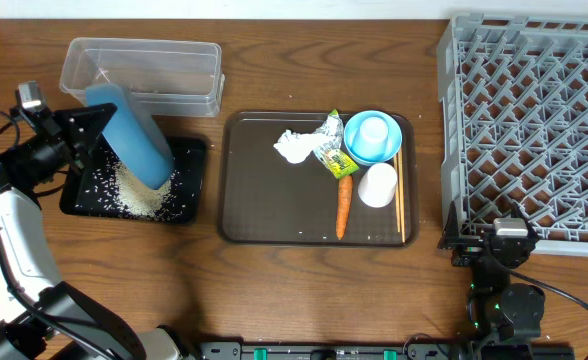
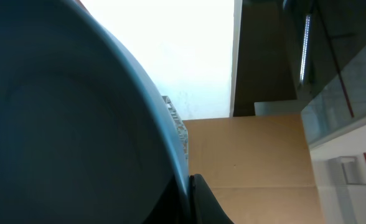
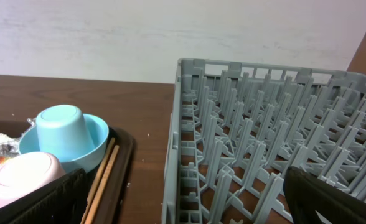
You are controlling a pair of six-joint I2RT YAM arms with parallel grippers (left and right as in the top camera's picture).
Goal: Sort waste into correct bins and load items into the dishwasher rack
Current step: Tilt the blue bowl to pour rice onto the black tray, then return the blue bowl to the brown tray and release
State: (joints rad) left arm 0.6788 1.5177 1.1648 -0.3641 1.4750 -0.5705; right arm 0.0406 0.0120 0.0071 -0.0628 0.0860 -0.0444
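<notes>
- Brown wooden table [image 1: 274, 290] all round, pale wall behind, and the action is out on the left side.
- Left claw [image 1: 96, 122] is clamped tight on the rim of the blue plate [image 1: 134, 140]. Its own camera is partly blocked by the plate, so the grip is read mostly from above.
- Plate hangs tipped up on edge, its long line slanting down and away from the claw, with its low edge over the black tray [image 1: 192, 205].
- Rice [image 1: 139, 195] lies heaped in that tray directly under the plate's low edge, so the scraping step looks about done.
- Rack [image 1: 534, 120] sits far off to this claw's right, beyond the brown tray [image 1: 264, 225]. That long sideways carry is what the next move turns on.
- Right claw [image 1: 509, 232] stands wide open and empty, parked just beside the rack's near corner with its fingers aimed into it.
- Right arm is clearly the nearer one to the rack, but the plate is with the left.
- Carrot [image 1: 343, 205], tissue [image 1: 294, 147] and wrapper [image 1: 331, 145] wait on the brown tray, between the two claws.
</notes>
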